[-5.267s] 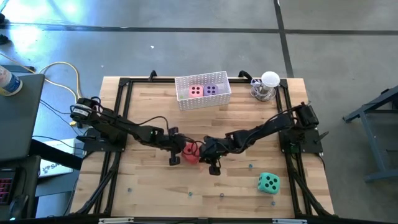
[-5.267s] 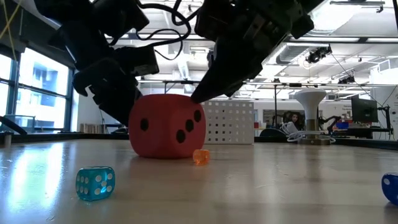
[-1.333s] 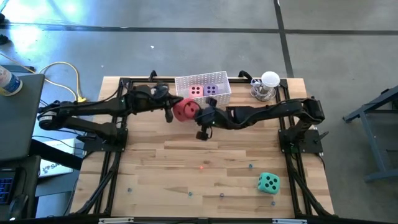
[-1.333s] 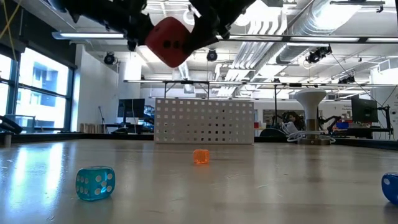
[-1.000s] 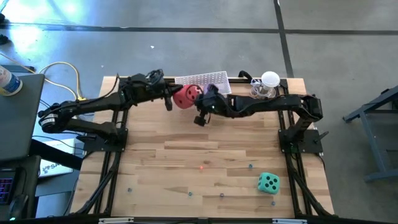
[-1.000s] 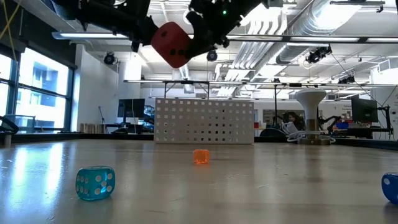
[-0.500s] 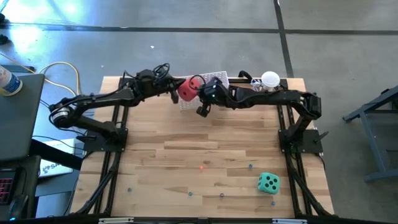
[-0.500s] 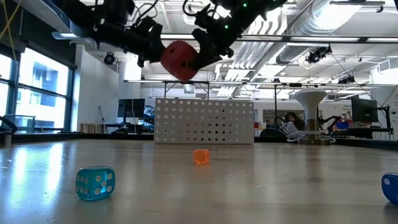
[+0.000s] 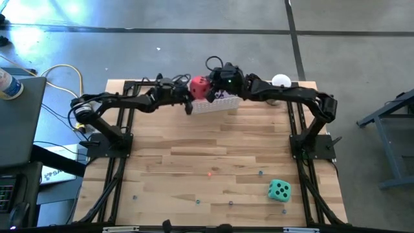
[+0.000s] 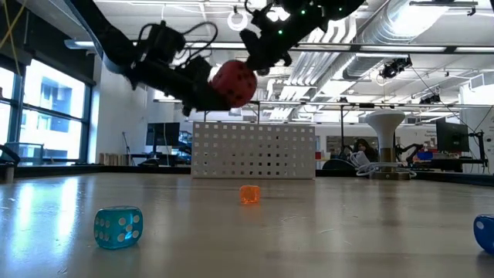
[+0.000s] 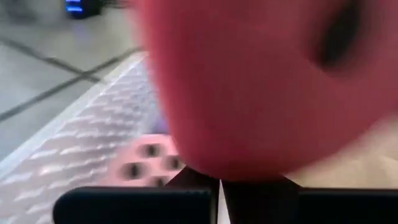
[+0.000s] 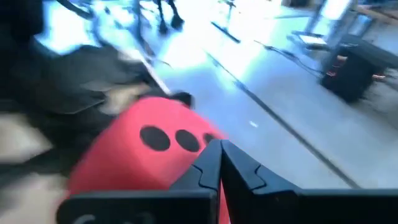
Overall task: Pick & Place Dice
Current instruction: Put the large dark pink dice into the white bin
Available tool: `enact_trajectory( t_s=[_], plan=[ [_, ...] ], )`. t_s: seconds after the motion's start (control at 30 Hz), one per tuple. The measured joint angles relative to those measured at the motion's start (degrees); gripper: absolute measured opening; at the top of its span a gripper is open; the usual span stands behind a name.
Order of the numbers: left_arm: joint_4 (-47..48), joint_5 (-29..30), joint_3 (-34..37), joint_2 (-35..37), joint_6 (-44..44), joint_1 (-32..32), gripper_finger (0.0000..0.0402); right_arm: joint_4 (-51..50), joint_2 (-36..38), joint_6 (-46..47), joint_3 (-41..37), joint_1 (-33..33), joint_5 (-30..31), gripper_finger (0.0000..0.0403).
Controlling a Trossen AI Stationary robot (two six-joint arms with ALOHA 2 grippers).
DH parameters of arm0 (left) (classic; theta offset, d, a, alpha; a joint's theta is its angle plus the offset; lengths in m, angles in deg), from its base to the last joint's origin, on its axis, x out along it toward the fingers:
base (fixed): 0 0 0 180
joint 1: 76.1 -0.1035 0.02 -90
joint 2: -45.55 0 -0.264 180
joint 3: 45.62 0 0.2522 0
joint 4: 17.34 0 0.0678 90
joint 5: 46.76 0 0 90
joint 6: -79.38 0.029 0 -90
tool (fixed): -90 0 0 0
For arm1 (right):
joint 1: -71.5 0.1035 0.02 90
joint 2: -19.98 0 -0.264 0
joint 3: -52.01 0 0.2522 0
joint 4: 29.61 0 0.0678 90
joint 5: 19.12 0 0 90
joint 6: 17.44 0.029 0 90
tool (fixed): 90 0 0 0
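Observation:
A red die with dark pips hangs in the air over the white mesh basket at the table's far edge, squeezed between my two shut grippers. My left gripper comes at it from the table's left, my right gripper from the right. In the low view the red die sits well above the basket. A pink die lies inside the basket. A teal-green die rests on the table near the front right. My left gripper presses its shut fingertips against the red die's left, lower side, coming nearly level from the table's left. The die is lifted clear. My right gripper presses its shut fingertips against the die's right side, slanting down from the table's right.
Small dice lie on the wood: a clear blue one, an orange one and a blue one at the right. A white lamp-like stand is at the far right corner beside the basket.
Both grippers, still shut, have carried the red die between them toward the table's far edge until it hangs over the basket. The left gripper has also come up, and the die has turned slightly in the squeeze.

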Motion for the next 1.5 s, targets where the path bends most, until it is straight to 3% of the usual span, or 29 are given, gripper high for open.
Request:
enact_trajectory(
  t_s=[0.2, 0.63, 1.17, 1.5],
  plan=[
    [-0.82, 4.52, -0.09, -0.73, 0.20, 0.16, 0.0001, -0.71, -0.78, 1.32, -0.31, -0.99, -0.76, 0.0003],
    [-0.65, 5.50, -0.22, -0.38, 0.31, -0.38, 0.0001, -4.38, -0.91, 4.25, -1.17, -2.30, 0.34, 0.0003],
    [1.84, 6.76, -0.42, -0.19, 0.57, -0.77, 0.0001, -1.76, -2.29, 6.04, -4.13, -3.13, 0.10, 0.0003],
    [3.00, 12.93, -0.42, -0.12, 1.68, -0.91, 0.0001, -2.36, -5.96, 6.04, -4.35, -3.70, -0.19, 0.0003]
  ],
)
